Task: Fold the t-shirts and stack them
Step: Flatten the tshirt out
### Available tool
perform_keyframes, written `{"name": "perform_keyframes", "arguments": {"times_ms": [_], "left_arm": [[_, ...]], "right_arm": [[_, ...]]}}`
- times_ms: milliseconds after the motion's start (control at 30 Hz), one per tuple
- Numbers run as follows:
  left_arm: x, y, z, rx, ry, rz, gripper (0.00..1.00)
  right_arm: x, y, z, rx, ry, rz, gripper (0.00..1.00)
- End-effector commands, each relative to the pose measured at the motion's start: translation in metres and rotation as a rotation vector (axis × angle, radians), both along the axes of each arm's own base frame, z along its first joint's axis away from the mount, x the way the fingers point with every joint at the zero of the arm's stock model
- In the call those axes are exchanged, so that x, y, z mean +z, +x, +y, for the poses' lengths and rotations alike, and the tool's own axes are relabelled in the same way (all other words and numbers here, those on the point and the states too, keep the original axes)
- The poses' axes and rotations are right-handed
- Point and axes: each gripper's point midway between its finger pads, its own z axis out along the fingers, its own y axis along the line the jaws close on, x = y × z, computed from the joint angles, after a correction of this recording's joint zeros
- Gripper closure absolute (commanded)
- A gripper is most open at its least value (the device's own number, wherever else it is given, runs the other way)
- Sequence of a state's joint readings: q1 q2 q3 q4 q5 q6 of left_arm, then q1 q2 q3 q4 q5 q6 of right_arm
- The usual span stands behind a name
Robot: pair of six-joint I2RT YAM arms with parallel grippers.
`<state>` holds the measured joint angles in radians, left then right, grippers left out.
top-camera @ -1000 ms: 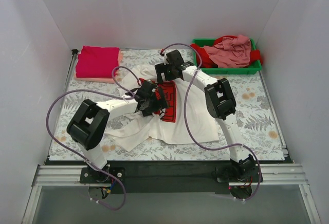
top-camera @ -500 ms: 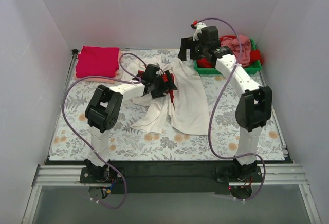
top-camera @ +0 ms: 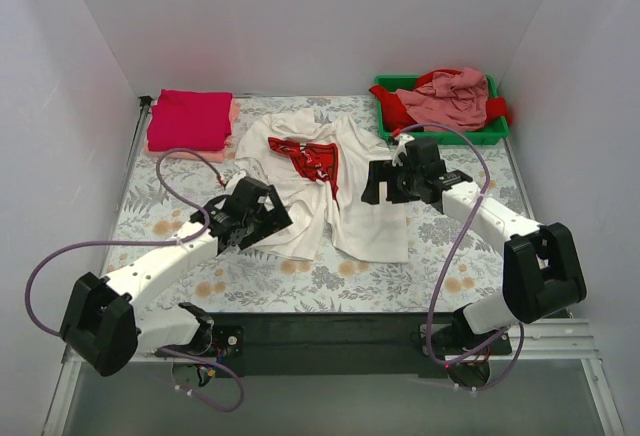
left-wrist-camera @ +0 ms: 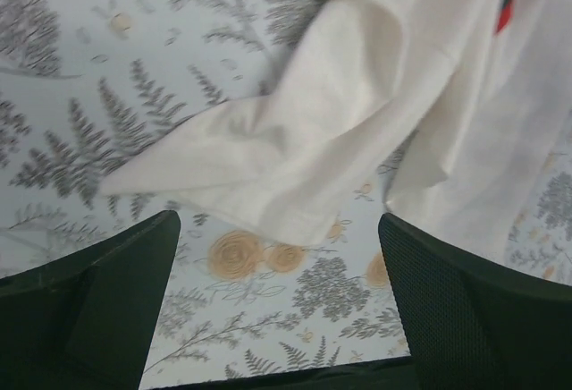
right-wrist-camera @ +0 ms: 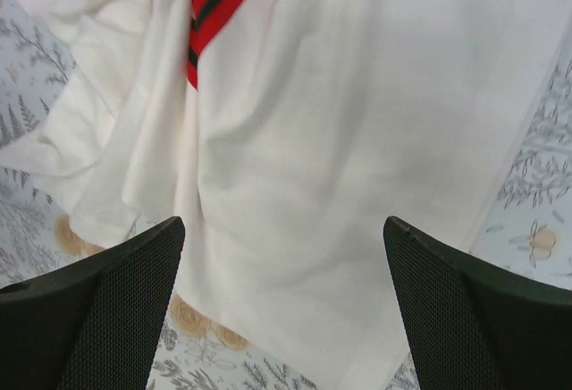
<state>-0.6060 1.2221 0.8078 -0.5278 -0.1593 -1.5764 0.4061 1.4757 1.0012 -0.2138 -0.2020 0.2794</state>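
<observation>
White cloth t-shirt with red chest print (top-camera: 348, 201) lies rumpled at centre; your left gripper (top-camera: 278, 218) at its 7 o'clock and right gripper (top-camera: 376, 184) at 3 o'clock gape wide, empty.

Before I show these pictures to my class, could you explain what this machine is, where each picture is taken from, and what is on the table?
These are two robot arms bolted at the table's near edge. The wide picture comes from a fixed camera above and behind them. The other two come from a camera on each wrist, looking out between that arm's dark fingers. On the floral table cover lies a white t-shirt with a red print, crumpled and not yet folded. A folded crimson t-shirt sits at the back left. A green tray at the back right holds loose pink and red t-shirts. The left end effector and right end effector are both open by the white shirt, holding nothing.
</observation>
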Motion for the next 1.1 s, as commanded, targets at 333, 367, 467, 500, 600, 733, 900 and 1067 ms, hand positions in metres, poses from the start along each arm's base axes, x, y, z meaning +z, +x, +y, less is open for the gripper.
{"name": "perform_keyframes", "arguments": {"times_ms": [333, 367, 467, 500, 600, 733, 900, 1067], "left_arm": [[-0.069, -0.056, 0.075, 0.275, 0.183, 0.165, 0.22], [-0.072, -0.054, 0.077, 0.28, 0.203, 0.166, 0.22], [-0.076, -0.041, 0.076, 0.288, 0.234, 0.15, 0.25], [-0.076, -0.038, 0.076, 0.283, 0.245, 0.149, 0.26], [-0.081, -0.032, 0.08, 0.295, 0.275, 0.171, 0.34], [-0.078, -0.022, 0.079, 0.29, 0.259, 0.146, 0.36], [-0.076, -0.011, 0.071, 0.237, 0.235, 0.111, 0.36], [-0.087, -0.008, 0.071, 0.217, 0.253, 0.147, 0.42]], "right_arm": [[-0.013, -0.039, -0.013, -0.007, 0.039, -0.001, 0.02], [-0.013, -0.039, -0.013, -0.007, 0.039, -0.001, 0.02], [-0.011, -0.04, -0.011, 0.006, 0.047, -0.003, 0.02], [-0.011, -0.041, -0.01, 0.011, 0.049, -0.001, 0.02], [-0.011, -0.041, -0.011, 0.012, 0.044, -0.009, 0.02], [-0.011, -0.041, -0.014, 0.006, 0.036, -0.015, 0.02], [-0.015, -0.042, -0.016, 0.002, 0.023, -0.01, 0.02], [-0.018, -0.044, -0.017, 0.005, 0.015, -0.003, 0.02]]}}
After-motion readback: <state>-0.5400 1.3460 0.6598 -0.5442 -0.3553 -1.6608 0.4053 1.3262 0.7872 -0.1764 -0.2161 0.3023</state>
